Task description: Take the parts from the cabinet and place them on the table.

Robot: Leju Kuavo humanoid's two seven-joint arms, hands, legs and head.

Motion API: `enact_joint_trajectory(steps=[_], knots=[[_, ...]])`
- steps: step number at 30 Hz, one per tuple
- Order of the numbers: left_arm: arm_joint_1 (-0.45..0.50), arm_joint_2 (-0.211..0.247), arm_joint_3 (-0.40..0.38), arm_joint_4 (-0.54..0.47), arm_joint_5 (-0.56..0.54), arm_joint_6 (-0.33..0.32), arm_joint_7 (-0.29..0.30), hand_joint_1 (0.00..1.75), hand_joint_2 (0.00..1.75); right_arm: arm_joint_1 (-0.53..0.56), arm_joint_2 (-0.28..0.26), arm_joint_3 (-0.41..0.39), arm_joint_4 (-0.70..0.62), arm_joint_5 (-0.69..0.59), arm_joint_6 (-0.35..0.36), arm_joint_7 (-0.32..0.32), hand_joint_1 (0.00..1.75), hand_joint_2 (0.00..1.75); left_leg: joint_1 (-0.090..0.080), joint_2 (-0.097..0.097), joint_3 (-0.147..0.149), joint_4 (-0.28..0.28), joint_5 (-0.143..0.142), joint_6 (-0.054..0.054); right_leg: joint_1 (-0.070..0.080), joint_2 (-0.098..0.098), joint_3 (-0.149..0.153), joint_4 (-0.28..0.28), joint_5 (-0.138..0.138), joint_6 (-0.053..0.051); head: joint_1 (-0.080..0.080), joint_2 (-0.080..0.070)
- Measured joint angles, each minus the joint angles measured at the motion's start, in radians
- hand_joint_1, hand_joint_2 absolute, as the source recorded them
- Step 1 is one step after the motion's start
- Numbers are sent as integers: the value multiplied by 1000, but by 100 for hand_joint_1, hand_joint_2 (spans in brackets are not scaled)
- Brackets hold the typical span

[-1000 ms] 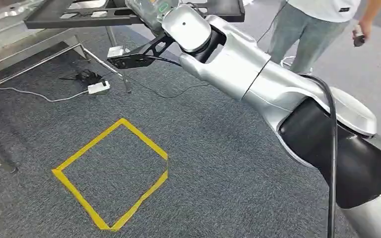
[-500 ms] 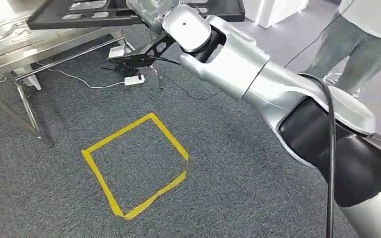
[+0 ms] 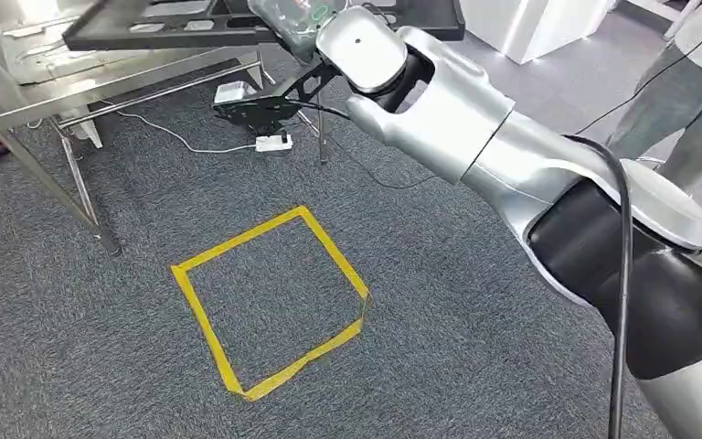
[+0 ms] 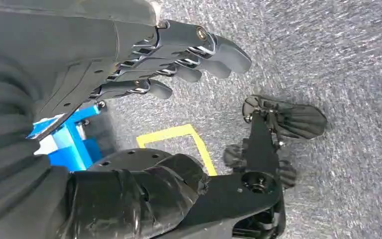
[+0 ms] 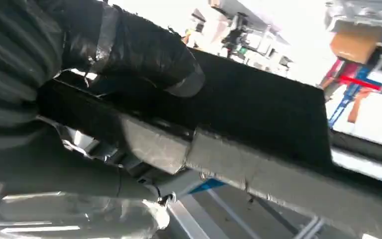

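Camera swung left; right robot hand (image 5: 129, 50) apparently clamps flat black tray (image 3: 238, 27); left robot hand (image 4: 179, 55) empty, fingers apart.

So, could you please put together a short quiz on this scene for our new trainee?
1. True or false: the yellow tape square lies on the grey carpet.
2. What does the right hand hold? A: the black tray. B: a power strip. C: nothing.
3. Fill in: the left hand, fingers apart over the carpet, holds ____.
Key: 1 true; 2 A; 3 nothing.
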Motion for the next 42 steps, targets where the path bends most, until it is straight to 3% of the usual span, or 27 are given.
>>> enact_joint_trajectory(steps=[2, 3, 4, 5, 7, 21, 42], knots=[[0, 0, 0, 0, 3, 0, 1, 0, 175, -2, -8, 0, -5, 1, 2, 0, 175, 175, -2, -8, 6, 1, -3, -1, 8, 7, 68, -166, 98, -16, 1, 0], [0, -1, 0, 0, 3, 0, 1, 0, 175, -4, -10, 0, -6, 2, 3, 0, 175, 175, -1, -11, 5, 1, -4, -2, 14, 19, 94, -238, 119, -26, 0, 0], [-1, -3, 0, 0, 3, 0, 1, 0, 175, -6, -10, 0, -8, 2, 3, -2, 175, 175, -7, -15, 0, 5, -5, -6, 15, 20, 111, -261, 112, -28, -1, 0], [-2, -5, 0, 0, 4, 0, 0, 0, 175, -4, -11, 0, -11, 1, 4, -3, 175, 175, -3, -16, 0, 0, -2, -10, 15, 18, 110, -259, 113, -27, -1, 0], [0, -5, 0, 0, 4, 7, -2, 0, 175, 2, -12, 0, -13, 1, 5, -4, 175, 175, -4, -16, 0, 4, -6, -3, 16, 18, 113, -265, 114, -19, -1, 0], [1, -6, 0, 0, -3, 11, 1, 0, 175, 22, -16, 0, -18, 0, -3, -11, 175, 175, -4, -16, 7, -11, -2, -13, 17, 19, 112, -263, 113, -27, -1, 0], [0, 12, 0, 0, 8, 45, 18, 0, 175, 25, 28, 0, 6, 5, -39, -35, 175, 175, -5, -16, 7, -11, -2, -14, 13, 17, 113, -264, 113, -27, -1, 0]])
